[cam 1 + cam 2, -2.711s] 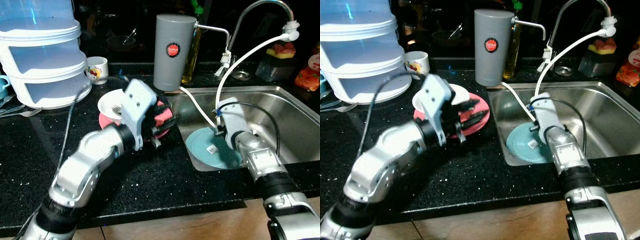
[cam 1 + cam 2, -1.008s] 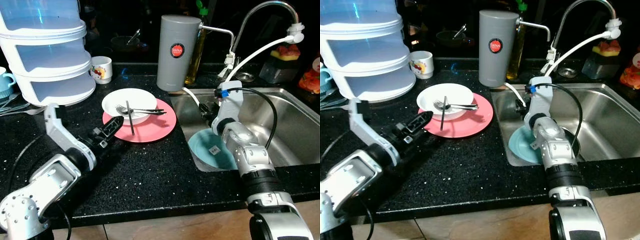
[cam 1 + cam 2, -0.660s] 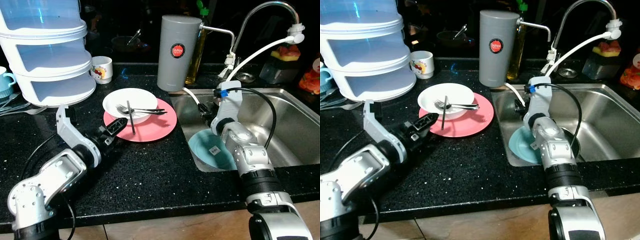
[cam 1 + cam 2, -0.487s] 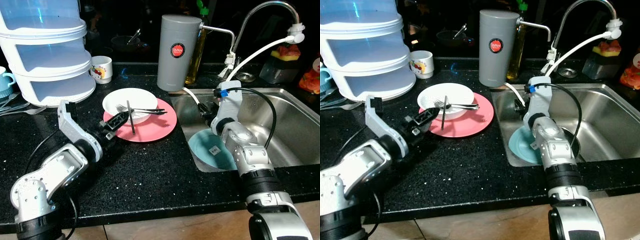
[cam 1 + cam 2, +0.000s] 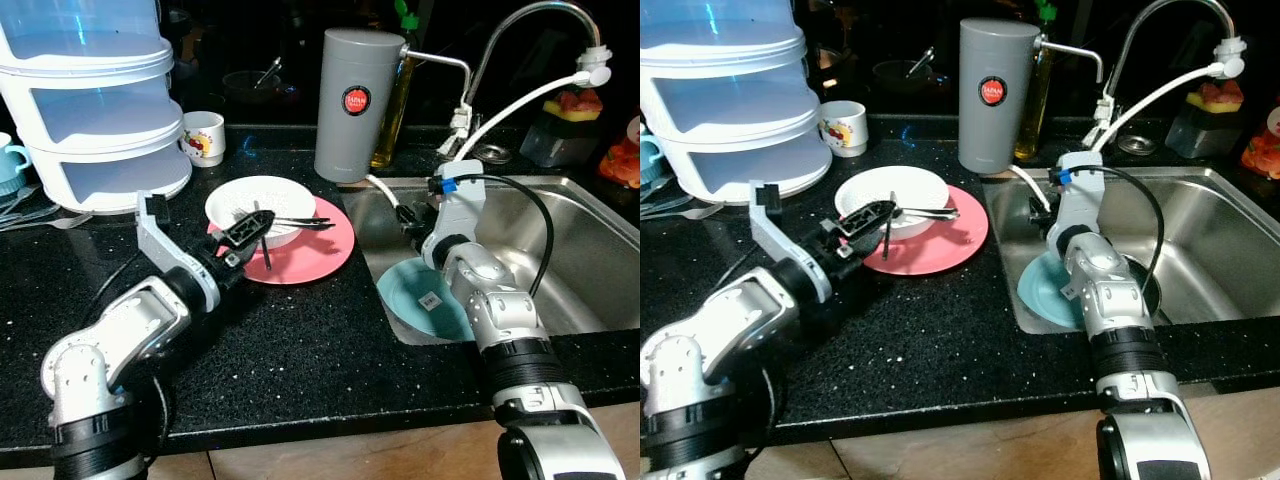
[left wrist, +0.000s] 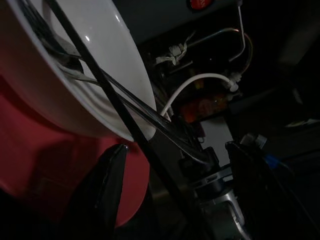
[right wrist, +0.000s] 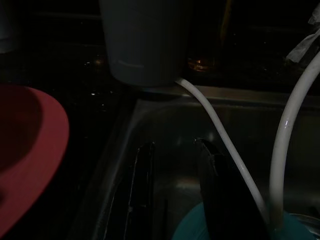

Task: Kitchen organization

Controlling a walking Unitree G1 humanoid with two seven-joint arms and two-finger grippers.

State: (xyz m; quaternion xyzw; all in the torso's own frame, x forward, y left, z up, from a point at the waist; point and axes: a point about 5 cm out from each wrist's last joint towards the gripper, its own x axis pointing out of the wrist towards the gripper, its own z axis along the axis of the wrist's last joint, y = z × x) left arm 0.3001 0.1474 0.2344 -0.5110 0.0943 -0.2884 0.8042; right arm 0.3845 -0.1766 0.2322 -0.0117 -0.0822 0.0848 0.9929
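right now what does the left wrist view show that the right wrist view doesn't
Left wrist view alone: the white bowl with dark utensils laid across it, seen between the open left claw fingers. Right wrist view alone: the steel sink wall, the teal plate in it, the grey canister's base, and the open right claw. Both share the pink plate and a white hose.

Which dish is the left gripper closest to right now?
The white bowl on the pink plate: the left gripper hovers at its rim. The teal plate lies in the sink.
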